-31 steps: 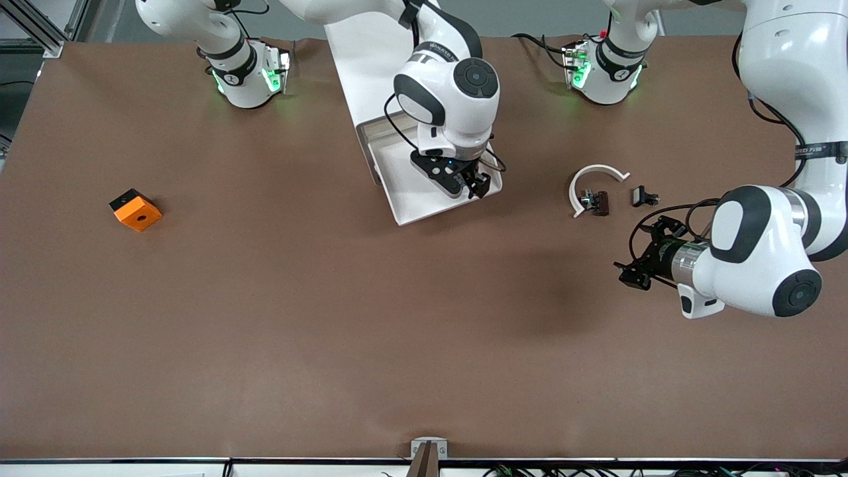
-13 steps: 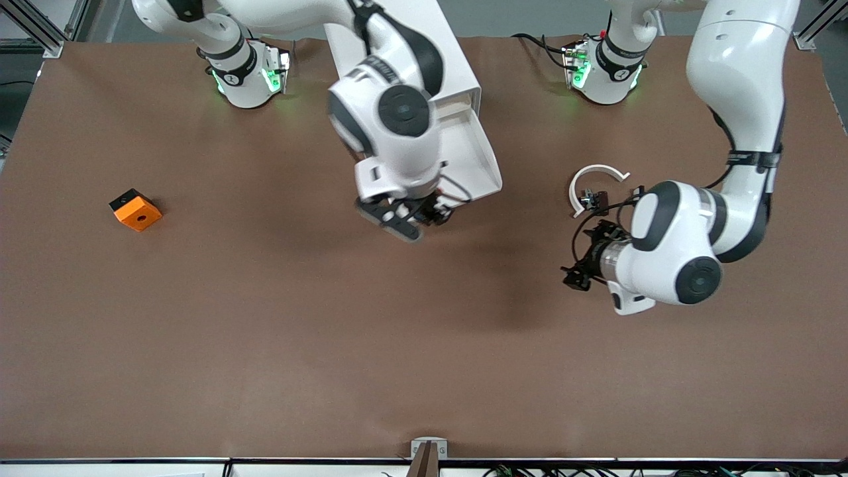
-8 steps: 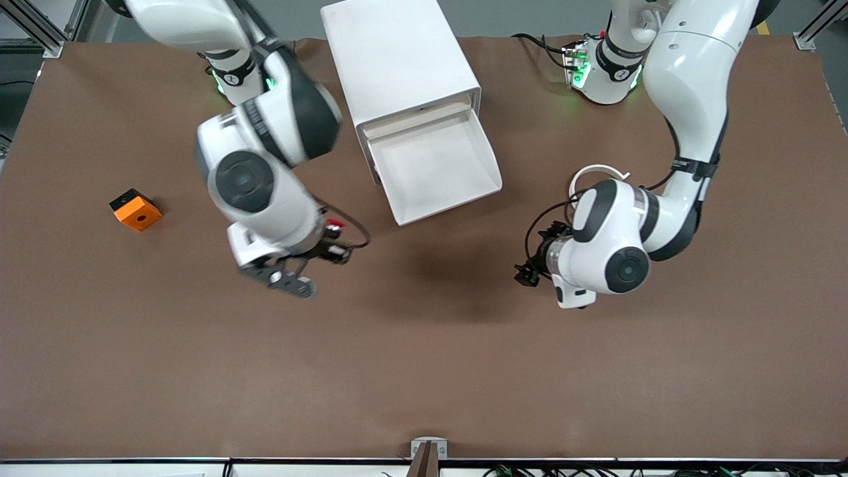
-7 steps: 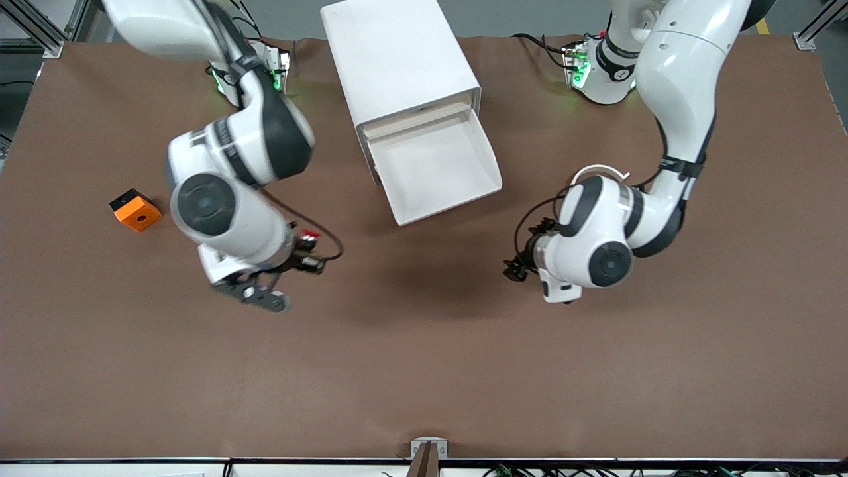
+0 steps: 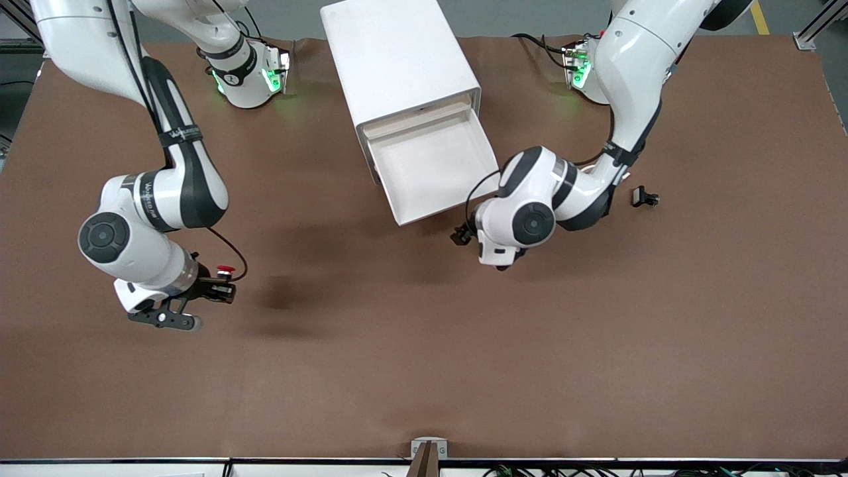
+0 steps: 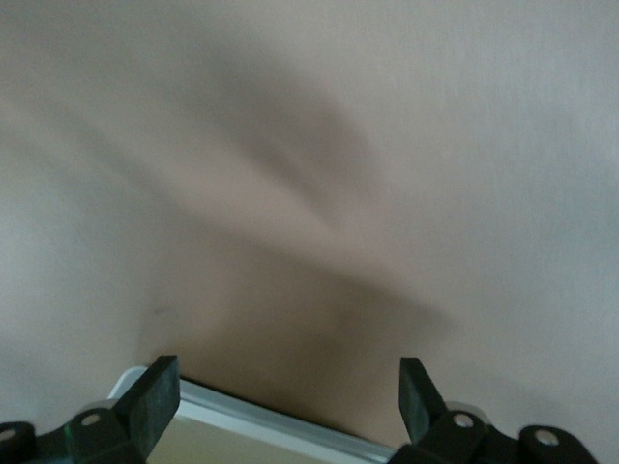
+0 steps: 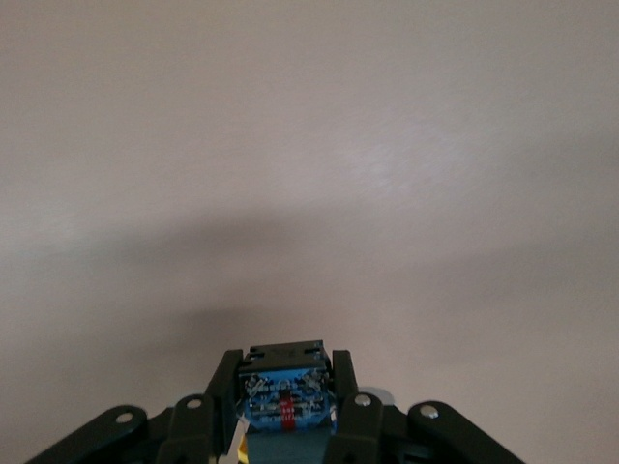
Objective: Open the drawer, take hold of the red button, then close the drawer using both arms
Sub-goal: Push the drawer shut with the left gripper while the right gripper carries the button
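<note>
Drawer (image 5: 434,165): stood pulled out of the cabinet (image 5: 397,59), its tray bare, so the closing step was judged still undone.
Button (image 5: 224,270): clamped in the right tool (image 5: 222,291), up over the bare surface (image 5: 424,371) well away from the drawer toward the right arm's end; the red cap pointed up, so the grip looked to be on the dark body (image 7: 285,391).
Right tool: shut on the button, apparently carrying it clear of the drawer.
Left tool (image 5: 459,235): fingers (image 6: 155,391) spread wide and holding nothing, hovering just by the drawer's front edge (image 6: 280,430), probably placed there to push it shut.
</note>
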`<state>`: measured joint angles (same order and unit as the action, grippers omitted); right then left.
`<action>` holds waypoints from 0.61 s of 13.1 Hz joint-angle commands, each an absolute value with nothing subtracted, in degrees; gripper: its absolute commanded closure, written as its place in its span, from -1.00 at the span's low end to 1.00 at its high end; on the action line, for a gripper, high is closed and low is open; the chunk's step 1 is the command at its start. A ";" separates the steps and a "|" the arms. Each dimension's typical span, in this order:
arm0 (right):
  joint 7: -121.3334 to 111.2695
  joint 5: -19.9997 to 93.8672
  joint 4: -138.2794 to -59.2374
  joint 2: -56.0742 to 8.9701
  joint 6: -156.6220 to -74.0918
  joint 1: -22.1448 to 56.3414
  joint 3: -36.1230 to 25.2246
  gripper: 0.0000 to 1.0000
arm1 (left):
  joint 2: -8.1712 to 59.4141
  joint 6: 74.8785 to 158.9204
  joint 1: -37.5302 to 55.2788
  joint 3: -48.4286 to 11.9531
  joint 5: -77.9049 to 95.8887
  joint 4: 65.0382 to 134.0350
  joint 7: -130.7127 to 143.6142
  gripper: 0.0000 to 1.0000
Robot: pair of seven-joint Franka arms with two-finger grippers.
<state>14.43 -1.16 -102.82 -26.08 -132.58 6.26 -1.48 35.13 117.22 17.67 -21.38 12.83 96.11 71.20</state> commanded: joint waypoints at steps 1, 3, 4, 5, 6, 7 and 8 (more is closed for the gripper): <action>9.33 -2.02 -113.00 -23.11 -143.31 1.42 -0.26 1.00 | 29.02 121.98 17.23 -25.47 12.39 105.27 70.58 -1.00; 6.95 -2.02 -116.44 -23.55 -149.74 -1.31 -0.26 1.00 | 26.90 122.96 17.23 -28.73 12.48 109.41 70.75 -1.00; 6.86 -2.02 -117.06 -24.16 -151.07 -2.45 -0.18 1.00 | 26.46 123.31 17.23 -30.22 12.48 110.90 71.19 -1.00; 6.86 -2.02 -117.42 -24.60 -151.69 -3.68 -0.18 1.00 | 26.28 123.83 17.23 -32.06 12.48 112.31 71.80 -1.00; 6.77 -2.02 -117.86 -25.31 -152.40 -5.08 -0.18 1.00 | 26.11 124.36 17.23 -33.30 12.57 113.37 72.33 -1.00; 6.77 -2.02 -118.04 -26.01 -152.84 -5.97 -0.09 1.00 | 26.10 125.06 17.23 -34.62 12.57 114.25 73.55 -1.00; 6.07 -1.93 -118.21 -26.80 -153.10 -6.93 -0.09 1.00 | 26.36 125.59 17.40 -35.50 12.57 114.52 74.52 -1.00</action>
